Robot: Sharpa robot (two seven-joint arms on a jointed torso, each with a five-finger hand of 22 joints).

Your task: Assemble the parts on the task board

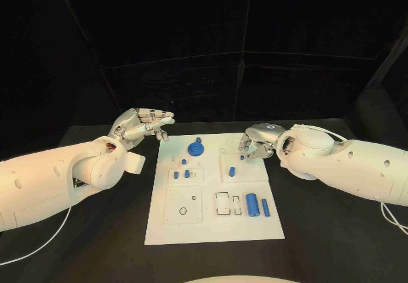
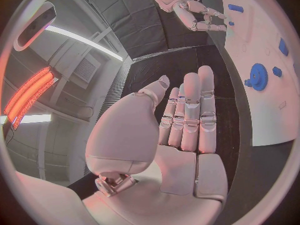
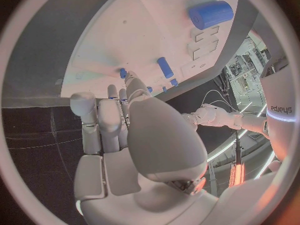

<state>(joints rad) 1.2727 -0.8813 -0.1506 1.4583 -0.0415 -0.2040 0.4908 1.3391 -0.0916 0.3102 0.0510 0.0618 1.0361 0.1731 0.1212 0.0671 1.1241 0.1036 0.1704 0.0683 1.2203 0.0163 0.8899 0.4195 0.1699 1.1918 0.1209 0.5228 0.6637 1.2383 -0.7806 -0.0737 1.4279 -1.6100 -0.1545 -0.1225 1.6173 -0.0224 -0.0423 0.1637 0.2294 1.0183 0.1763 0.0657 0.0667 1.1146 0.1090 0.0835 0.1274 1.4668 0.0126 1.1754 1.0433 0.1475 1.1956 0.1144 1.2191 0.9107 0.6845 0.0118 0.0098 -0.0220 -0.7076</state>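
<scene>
Fingers (image 2: 190,110) of the left silver many-fingered hand (image 1: 142,125) straight and pressed side by side, thumb a little apart, palm bare, nothing held; hovering off the far left corner of the flat white rectangular task board (image 1: 170,230), above the black table (image 1: 331,236), not touching the board. On the board, going rightward: small blue pegs (image 1: 181,174) standing in a square recess left of centre, a further tiny blue peg (image 1: 184,161) just beyond them, a blue toothed gear wheel (image 1: 196,148) near the far edge, seen also in the left wrist view (image 2: 259,76). Then a short blue pin (image 1: 231,171) at mid-board, and toward the near right a thick blue cylinder (image 1: 252,204) lying flat just beside a slimmer blue rod (image 1: 265,207), both next to outlined rectangular slots (image 1: 226,203). Over the far right corner of the board, the right silver many-fingered hand (image 1: 257,144), fingers (image 3: 100,120) held together and pointing down at the board; the tips do not touch a small blue part (image 3: 123,73) near them; cannot tell whether they touch the surface.
</scene>
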